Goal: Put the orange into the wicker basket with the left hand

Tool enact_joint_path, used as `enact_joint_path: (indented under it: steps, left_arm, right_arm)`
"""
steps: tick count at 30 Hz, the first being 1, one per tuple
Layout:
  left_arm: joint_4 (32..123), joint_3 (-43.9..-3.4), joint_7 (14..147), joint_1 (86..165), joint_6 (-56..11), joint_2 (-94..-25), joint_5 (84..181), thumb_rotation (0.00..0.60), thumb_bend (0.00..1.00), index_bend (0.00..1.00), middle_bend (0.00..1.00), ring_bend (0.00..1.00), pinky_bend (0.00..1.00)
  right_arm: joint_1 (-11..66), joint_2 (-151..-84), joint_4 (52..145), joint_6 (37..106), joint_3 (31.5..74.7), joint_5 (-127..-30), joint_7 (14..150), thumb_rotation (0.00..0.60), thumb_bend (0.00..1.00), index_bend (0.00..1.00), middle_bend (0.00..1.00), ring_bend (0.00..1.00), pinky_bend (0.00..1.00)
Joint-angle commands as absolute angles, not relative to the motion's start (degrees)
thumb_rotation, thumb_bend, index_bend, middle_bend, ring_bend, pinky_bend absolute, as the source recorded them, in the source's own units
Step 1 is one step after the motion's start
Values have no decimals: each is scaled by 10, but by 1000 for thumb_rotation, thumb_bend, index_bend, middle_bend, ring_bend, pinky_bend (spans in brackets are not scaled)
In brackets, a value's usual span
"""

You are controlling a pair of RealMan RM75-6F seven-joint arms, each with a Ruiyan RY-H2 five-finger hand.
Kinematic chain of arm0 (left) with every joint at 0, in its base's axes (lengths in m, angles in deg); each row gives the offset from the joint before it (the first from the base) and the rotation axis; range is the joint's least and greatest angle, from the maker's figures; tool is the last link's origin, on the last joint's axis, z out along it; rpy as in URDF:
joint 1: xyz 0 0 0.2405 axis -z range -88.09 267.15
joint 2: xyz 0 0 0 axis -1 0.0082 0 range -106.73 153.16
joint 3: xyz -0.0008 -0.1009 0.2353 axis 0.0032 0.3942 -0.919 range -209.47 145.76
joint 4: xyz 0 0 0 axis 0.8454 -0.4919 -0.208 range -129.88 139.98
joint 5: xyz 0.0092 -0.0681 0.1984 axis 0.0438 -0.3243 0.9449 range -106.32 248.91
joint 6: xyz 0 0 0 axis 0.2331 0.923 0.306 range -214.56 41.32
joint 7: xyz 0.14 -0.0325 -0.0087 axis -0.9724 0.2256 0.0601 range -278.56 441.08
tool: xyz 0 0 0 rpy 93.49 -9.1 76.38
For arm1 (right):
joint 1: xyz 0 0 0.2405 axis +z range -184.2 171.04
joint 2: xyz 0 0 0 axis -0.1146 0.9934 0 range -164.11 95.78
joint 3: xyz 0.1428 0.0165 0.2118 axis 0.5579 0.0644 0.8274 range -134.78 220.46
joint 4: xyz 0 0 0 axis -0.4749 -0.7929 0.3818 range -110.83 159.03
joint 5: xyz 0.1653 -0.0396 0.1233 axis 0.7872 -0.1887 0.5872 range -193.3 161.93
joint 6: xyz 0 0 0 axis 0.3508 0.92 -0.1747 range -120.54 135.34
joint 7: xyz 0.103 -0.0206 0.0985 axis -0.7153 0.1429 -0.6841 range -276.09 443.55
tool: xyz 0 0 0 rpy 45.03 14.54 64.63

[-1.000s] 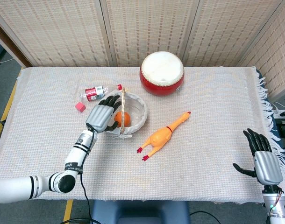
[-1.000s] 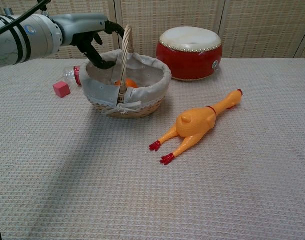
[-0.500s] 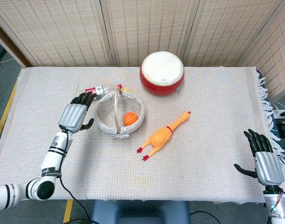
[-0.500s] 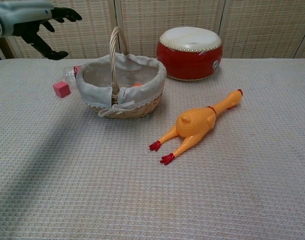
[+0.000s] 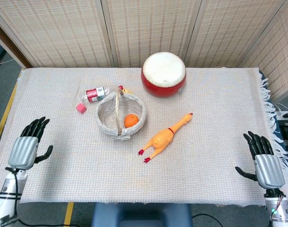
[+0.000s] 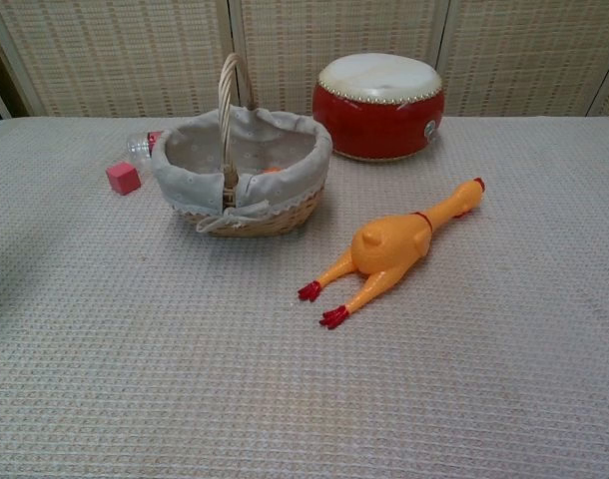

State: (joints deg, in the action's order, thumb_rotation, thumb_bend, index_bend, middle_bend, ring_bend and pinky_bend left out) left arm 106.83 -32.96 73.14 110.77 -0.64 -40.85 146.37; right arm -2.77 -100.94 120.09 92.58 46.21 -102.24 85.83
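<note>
1. The small round orange lies inside the cloth-lined wicker basket, toward the side farther from the left robot hand. In the chest view only a sliver of it shows above the lining, so the head view is the one to trust.
2. The wicker basket stands upright on the tabletop, its thin arched handle up over the middle. It sits well apart from the left robot hand, forward of it and toward the table's centre.
3. The left robot hand hangs at the near left edge of the tabletop with its fingers spread and nothing in them. It touches neither orange nor basket.
4. The right robot hand is at the near right edge, likewise spread and empty (it has no part in this task).
5. Judged from how things lie, the placing is done: the orange is in the basket and the left hand is free and clear. What is left, if anything, looks like only settling the arm at rest.
6. On the left hand's side of the basket lie a small pink cube and a clear plastic bottle with a red label, both just beside the basket's far-left rim.
7. Farther out are a red drum with a pale skin top and a yellow rubber chicken, the latter lying between the basket and the right hand.
</note>
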Motion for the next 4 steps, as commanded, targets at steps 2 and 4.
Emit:
enact_joint_path:
  steps: [2,4]
  left_arm:
    - [996,-373,801,1042,45,-422,1518,600,374,0,0,0,102]
    - [991,-373,812,1034,44,-420,1526,600,375,0,0,0,100]
  right_arm:
    - [-28,-1010,1200,926,461,-1023,861,600,27,0,0,0,0]
    - [-28,-1010,1199,925,460,-1025,862,600,27,0,0,0,0]
